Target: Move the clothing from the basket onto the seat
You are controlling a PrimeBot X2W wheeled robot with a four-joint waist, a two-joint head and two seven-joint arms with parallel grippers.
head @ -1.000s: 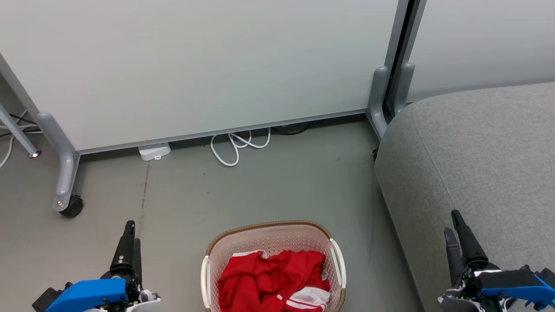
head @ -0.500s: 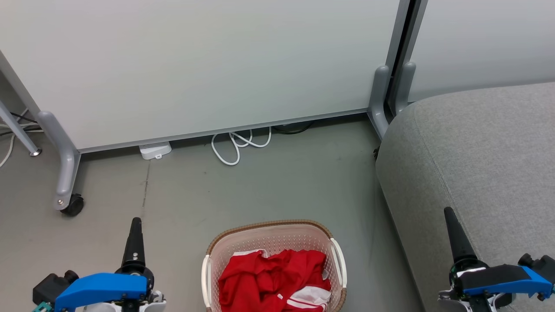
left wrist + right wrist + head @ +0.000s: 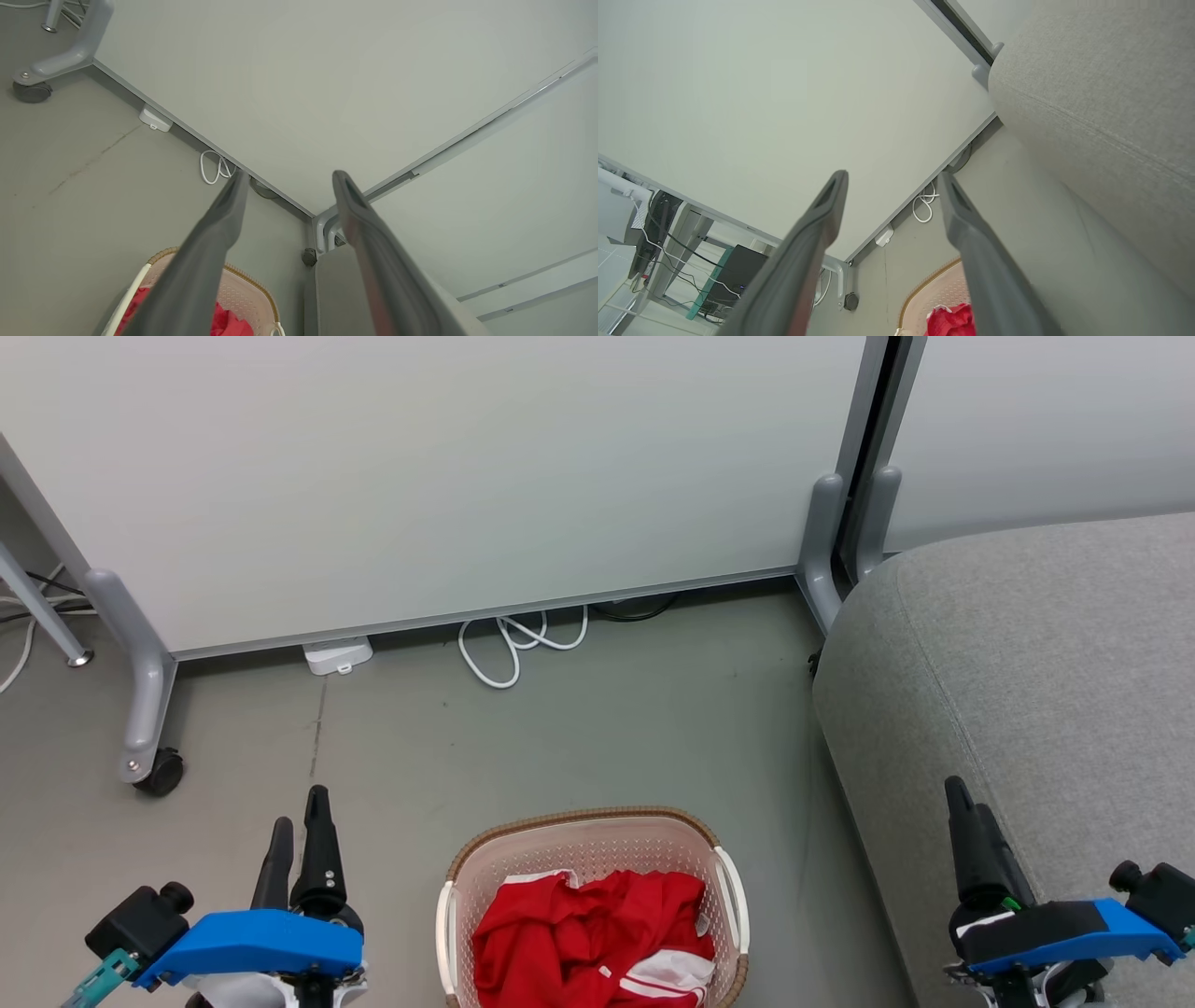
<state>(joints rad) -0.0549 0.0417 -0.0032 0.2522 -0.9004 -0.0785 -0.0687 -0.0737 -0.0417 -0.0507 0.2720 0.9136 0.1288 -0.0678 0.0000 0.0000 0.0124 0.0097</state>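
The red clothing point(image 3: 588, 938) with white stripes lies crumpled inside the cream basket point(image 3: 590, 825), which stands on the floor at the bottom centre of the head view. The grey seat point(image 3: 1036, 653) fills the right side. My left gripper point(image 3: 299, 819) hangs open to the left of the basket, fingers apart and holding nothing. My right gripper point(image 3: 966, 803) is open over the seat's front edge, right of the basket. The left wrist view shows the basket point(image 3: 245, 284), a bit of clothing point(image 3: 226, 324) and the seat point(image 3: 336, 289); the right wrist view shows the clothing point(image 3: 950, 319), basket point(image 3: 931, 289) and seat point(image 3: 1101, 102).
A white partition panel point(image 3: 448, 476) on grey wheeled legs point(image 3: 140, 709) stands behind the basket. A white cable loop point(image 3: 513, 649) and a small white box point(image 3: 338, 655) lie at its foot. Grey floor point(image 3: 560, 737) lies open between panel and basket.
Both grippers have rolled about their wrists; the left one has shifted slightly right and up toward the basket. The head camera has moved a little. The clothing and basket are unmoved.
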